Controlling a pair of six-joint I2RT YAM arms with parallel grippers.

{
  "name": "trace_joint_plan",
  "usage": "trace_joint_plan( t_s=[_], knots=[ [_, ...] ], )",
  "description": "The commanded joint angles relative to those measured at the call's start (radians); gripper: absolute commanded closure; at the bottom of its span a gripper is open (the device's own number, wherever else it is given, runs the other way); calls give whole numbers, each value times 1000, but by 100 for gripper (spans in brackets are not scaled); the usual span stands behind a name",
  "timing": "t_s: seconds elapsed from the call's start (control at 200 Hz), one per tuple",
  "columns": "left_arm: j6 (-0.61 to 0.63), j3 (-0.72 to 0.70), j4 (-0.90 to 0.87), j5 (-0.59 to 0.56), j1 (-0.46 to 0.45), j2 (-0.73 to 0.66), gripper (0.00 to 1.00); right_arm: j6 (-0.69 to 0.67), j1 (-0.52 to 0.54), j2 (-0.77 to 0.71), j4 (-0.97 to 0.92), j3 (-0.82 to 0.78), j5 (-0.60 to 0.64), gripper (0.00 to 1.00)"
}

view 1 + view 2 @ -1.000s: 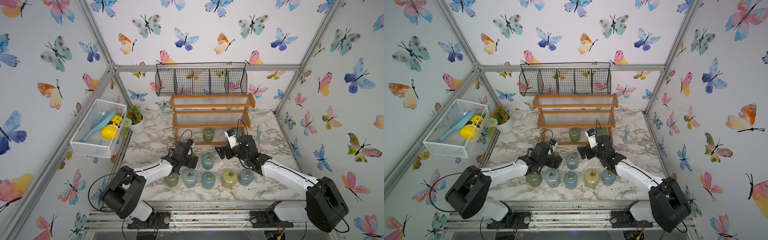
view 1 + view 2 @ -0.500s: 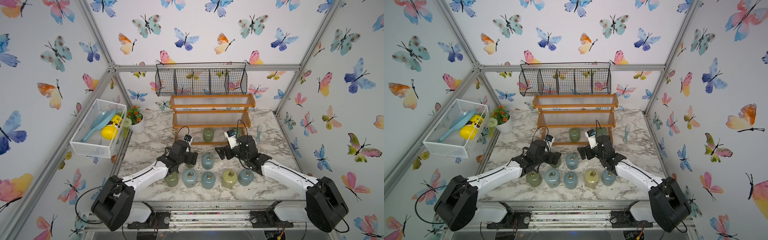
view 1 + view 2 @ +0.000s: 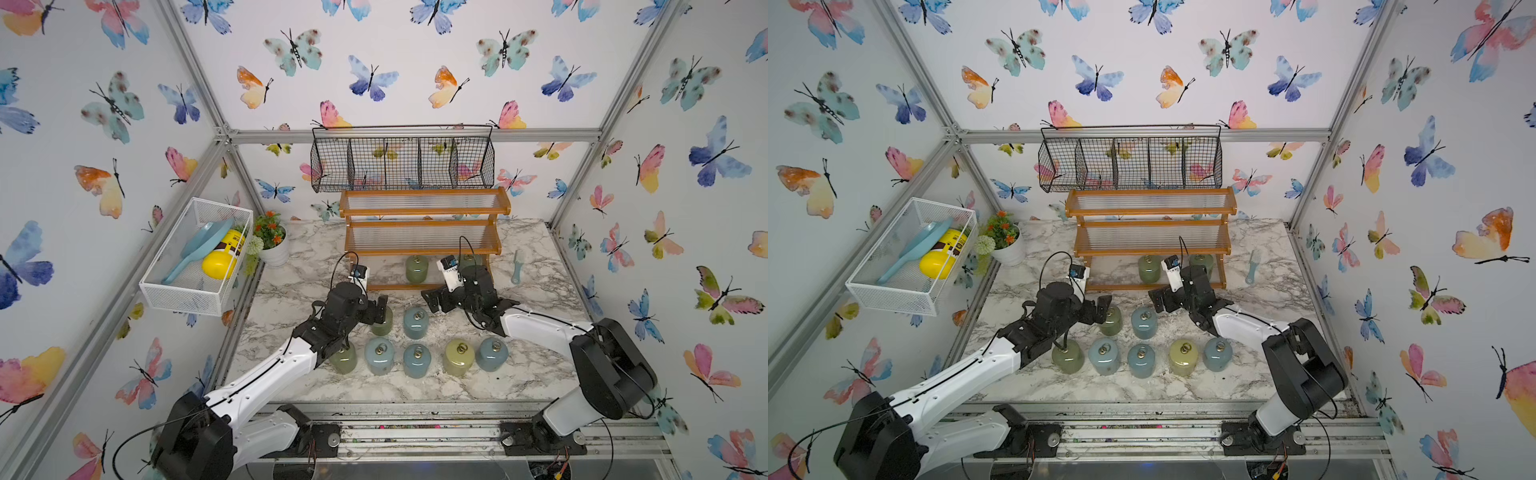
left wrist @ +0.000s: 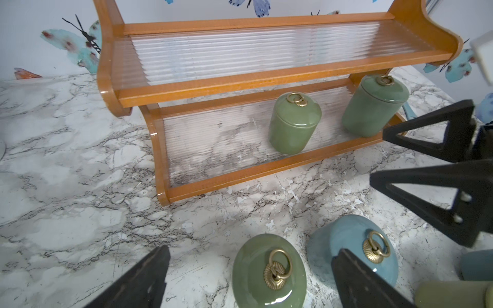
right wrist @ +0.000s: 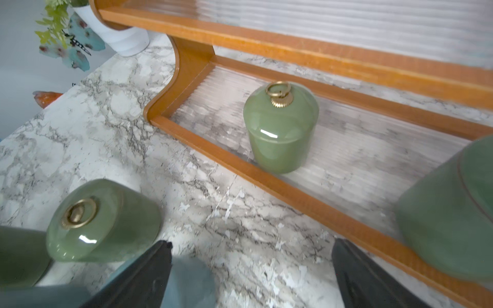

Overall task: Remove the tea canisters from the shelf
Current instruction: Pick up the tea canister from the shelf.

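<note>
My left claw (image 4: 250, 253) is spread wide. A green jar (image 4: 269, 269) stands on the table (image 4: 66, 186) below its raised fingers (image 4: 144, 277), and nothing pinches it. I think the jar sits there to start a second row beside a blue jar (image 4: 352, 245), just behind the front row (image 3: 417, 359) of five jars near my side of the table. Keeping them close together leaves room for more. In both top views that makes seven jars off the shelf (image 3: 422, 252). Two green ones are left on its lowest step, the middle jar (image 5: 280, 128) and the end jar (image 4: 373, 106). The two higher steps are bare. My right claw (image 5: 249, 250) is spread wide too and holds nothing. It points at the lowest step, with the middle jar ahead of it and the end jar close at its side. I think it is open like that so it can fit around one of them. The jars look smooth and shiny, so I should pinch the round body and not the little ring on top.
</note>
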Motion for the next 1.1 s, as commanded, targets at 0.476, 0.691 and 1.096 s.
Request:
trace_joint_plan(
  t_s=[0.476, 0.691, 1.096],
  knots=[
    [-69, -135, -15, -100, 9, -181, 2, 13, -4, 268, 113, 267, 118, 0],
    [-77, -155, -20, -101, 9, -202, 2, 13, -4, 331, 108, 325, 136, 0],
    [-80, -187, -15, -114, 11, -229, 2, 25, -3, 404, 92, 393, 140, 0]
  ],
)
